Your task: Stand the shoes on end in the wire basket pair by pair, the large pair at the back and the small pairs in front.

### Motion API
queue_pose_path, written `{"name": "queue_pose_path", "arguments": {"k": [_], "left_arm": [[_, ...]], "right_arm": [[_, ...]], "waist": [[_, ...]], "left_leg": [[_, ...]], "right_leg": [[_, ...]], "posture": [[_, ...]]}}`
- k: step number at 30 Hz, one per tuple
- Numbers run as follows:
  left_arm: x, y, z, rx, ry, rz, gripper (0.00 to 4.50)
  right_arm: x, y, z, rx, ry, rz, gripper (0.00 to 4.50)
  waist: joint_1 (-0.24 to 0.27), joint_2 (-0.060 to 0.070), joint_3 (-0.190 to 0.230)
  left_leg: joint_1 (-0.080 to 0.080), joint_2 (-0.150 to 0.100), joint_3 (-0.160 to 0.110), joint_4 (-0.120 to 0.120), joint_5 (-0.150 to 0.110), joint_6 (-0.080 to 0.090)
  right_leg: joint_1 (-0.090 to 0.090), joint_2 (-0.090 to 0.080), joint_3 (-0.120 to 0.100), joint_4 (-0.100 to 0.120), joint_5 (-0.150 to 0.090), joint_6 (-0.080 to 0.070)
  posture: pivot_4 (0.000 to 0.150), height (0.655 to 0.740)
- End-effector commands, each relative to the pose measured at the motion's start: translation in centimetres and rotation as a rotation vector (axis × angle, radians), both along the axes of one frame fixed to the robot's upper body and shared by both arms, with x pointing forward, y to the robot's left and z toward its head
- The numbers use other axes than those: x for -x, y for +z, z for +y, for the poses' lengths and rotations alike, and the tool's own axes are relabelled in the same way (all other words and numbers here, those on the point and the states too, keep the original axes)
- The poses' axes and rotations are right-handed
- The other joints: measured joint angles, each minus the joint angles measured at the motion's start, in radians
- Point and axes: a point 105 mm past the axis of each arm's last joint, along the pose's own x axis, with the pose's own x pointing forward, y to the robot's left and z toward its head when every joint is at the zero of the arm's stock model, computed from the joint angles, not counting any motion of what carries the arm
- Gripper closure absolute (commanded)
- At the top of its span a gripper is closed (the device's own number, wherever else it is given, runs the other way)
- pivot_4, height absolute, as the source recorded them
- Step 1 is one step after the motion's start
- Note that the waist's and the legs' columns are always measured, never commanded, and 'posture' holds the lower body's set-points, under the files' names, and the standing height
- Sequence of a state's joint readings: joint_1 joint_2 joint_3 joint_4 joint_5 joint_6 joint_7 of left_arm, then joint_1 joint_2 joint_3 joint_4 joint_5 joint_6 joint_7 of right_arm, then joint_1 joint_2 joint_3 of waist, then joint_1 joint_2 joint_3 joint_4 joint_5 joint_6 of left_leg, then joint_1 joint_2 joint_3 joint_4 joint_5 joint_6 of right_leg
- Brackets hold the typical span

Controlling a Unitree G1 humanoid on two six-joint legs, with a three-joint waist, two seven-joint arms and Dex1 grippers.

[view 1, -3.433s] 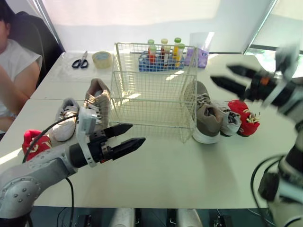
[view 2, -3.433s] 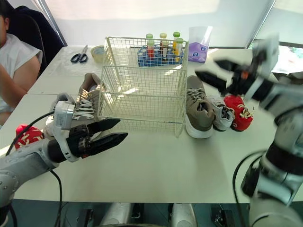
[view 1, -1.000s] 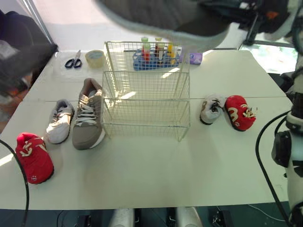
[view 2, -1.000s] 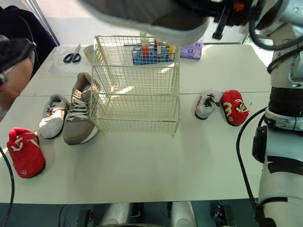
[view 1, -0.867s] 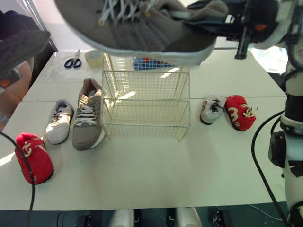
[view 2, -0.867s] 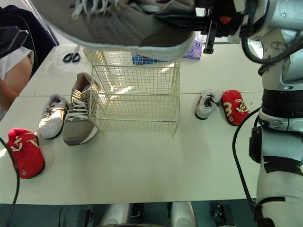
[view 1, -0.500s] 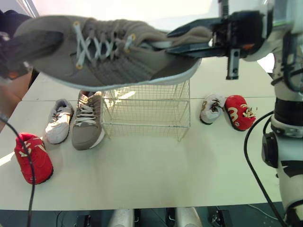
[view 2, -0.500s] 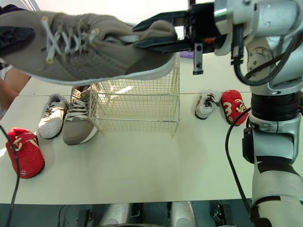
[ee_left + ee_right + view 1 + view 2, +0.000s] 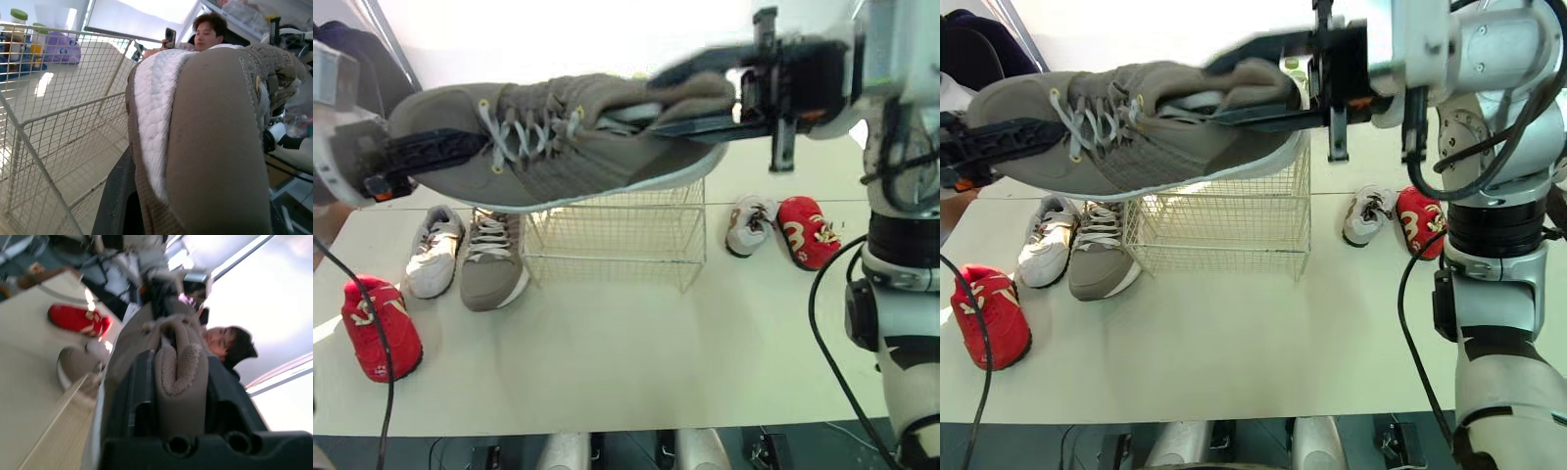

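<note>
Taupe and large, the held shoe (image 9: 570,137) hangs in the air above the near edge of the basket (image 9: 617,240), roughly level, its toe to the left, its heel to the right and its white sole facing down. We have it at both ends. The right pincer (image 9: 656,100) is clamped on the heel collar, one black finger on each side of the heel. The left pincer (image 9: 460,155) is closed on the toe, and one of its fingers (image 9: 115,200) lies against the sole.

The basket stands on the bench (image 9: 636,352) with no shoes in it. Just left of it lies the other taupe shoe (image 9: 489,271), flat on its sole, with a white shoe (image 9: 433,264) touching its left side. A red shoe (image 9: 380,328) lies nearer and further left, apart from those two. Right of the basket, a second white shoe (image 9: 749,223) and a second red shoe (image 9: 806,233) sit side by side, touching.
</note>
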State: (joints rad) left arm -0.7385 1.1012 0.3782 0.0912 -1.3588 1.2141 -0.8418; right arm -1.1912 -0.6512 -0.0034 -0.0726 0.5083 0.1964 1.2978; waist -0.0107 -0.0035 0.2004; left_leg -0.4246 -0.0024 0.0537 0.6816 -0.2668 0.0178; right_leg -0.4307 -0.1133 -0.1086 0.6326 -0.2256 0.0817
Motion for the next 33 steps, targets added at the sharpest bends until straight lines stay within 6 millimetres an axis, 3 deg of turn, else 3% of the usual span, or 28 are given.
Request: {"name": "queue_pose_path", "arguments": {"k": [1,3,4,6,8,12,17,22,28,33], "left_arm": [[2.5,2.8,-0.7,0.110,-0.063,-0.150,3.76],[2.7,3.1,-0.2,0.197,-0.027,-0.171,3.76],[2.8,3.1,-0.2,0.237,-0.008,-0.181,3.76],[2.8,2.5,-0.9,0.306,0.047,-0.206,3.76],[2.9,1.8,-2.4,0.384,0.080,-0.234,3.76],[2.3,1.6,-4.9,0.562,0.131,-0.266,3.76],[1.1,1.6,-6.9,0.701,0.142,-0.277,3.76],[0.4,1.3,-8.2,0.709,0.113,-0.266,3.76],[-0.5,1.0,-7.9,0.761,0.149,-0.231,3.76],[-0.3,-0.2,-9.2,0.689,0.102,-0.205,3.76]], "right_arm": [[-3.2,2.6,-4.1,-0.294,-0.180,0.204,1.27],[-5.5,2.7,-7.2,-0.498,-0.291,0.350,0.28],[-6.0,2.3,-8.3,-0.571,-0.306,0.433,0.06],[-5.8,0.4,-9.6,-0.758,-0.142,0.804,0.06],[-5.1,-2.0,-9.1,-0.920,0.023,1.018,0.06],[-4.5,-4.8,-4.4,-0.974,0.072,1.172,0.06],[-4.0,-4.5,-2.0,-0.971,0.151,1.220,0.06],[-3.8,-3.2,-1.3,-0.954,0.189,1.155,0.06],[-3.4,-2.0,-0.8,-0.930,0.229,1.088,0.06],[-3.3,-1.3,0.2,-0.897,0.248,1.037,0.06]], "waist": [[0.000,-0.002,0.000],[0.001,-0.003,-0.001],[0.001,-0.003,-0.001],[0.002,-0.004,-0.002],[0.005,-0.008,-0.003],[-0.005,0.000,0.001],[0.000,0.000,0.000],[0.003,-0.001,-0.001],[0.000,-0.001,-0.001],[0.000,-0.001,-0.001]], "left_leg": [[0.000,0.000,0.000,0.000,0.000,0.000],[0.000,-0.001,-0.001,0.001,0.000,0.000],[0.000,-0.001,-0.002,0.001,0.000,0.000],[0.000,-0.001,-0.002,0.000,0.000,0.000],[0.001,-0.001,-0.006,0.000,0.000,-0.001],[0.001,-0.001,-0.005,-0.001,0.001,-0.003],[0.002,-0.001,-0.001,0.000,0.000,0.003],[0.004,-0.002,-0.001,0.001,-0.001,0.008],[0.003,-0.001,-0.001,0.001,-0.001,0.009],[0.003,-0.001,-0.001,0.001,-0.001,0.009]], "right_leg": [[0.000,0.000,0.000,0.000,0.000,0.000],[0.001,-0.002,0.000,-0.001,0.001,0.000],[0.002,-0.004,0.000,-0.001,0.001,0.001],[0.002,-0.005,0.000,-0.002,0.001,0.001],[0.005,-0.006,-0.001,-0.003,0.001,0.001],[0.003,-0.006,0.001,-0.002,0.002,-0.001],[0.001,0.001,0.005,0.004,0.003,-0.001],[0.003,0.002,0.005,0.002,0.004,0.000],[0.003,0.003,0.005,0.001,0.004,0.000],[0.003,0.003,0.005,0.001,0.004,0.000]], "posture": [[0.150,0.7400],[0.150,0.7400],[0.150,0.7400],[0.150,0.7400],[0.150,0.7400],[0.150,0.7400],[0.150,0.7400],[0.150,0.7400],[0.150,0.7400],[0.150,0.7400]]}}
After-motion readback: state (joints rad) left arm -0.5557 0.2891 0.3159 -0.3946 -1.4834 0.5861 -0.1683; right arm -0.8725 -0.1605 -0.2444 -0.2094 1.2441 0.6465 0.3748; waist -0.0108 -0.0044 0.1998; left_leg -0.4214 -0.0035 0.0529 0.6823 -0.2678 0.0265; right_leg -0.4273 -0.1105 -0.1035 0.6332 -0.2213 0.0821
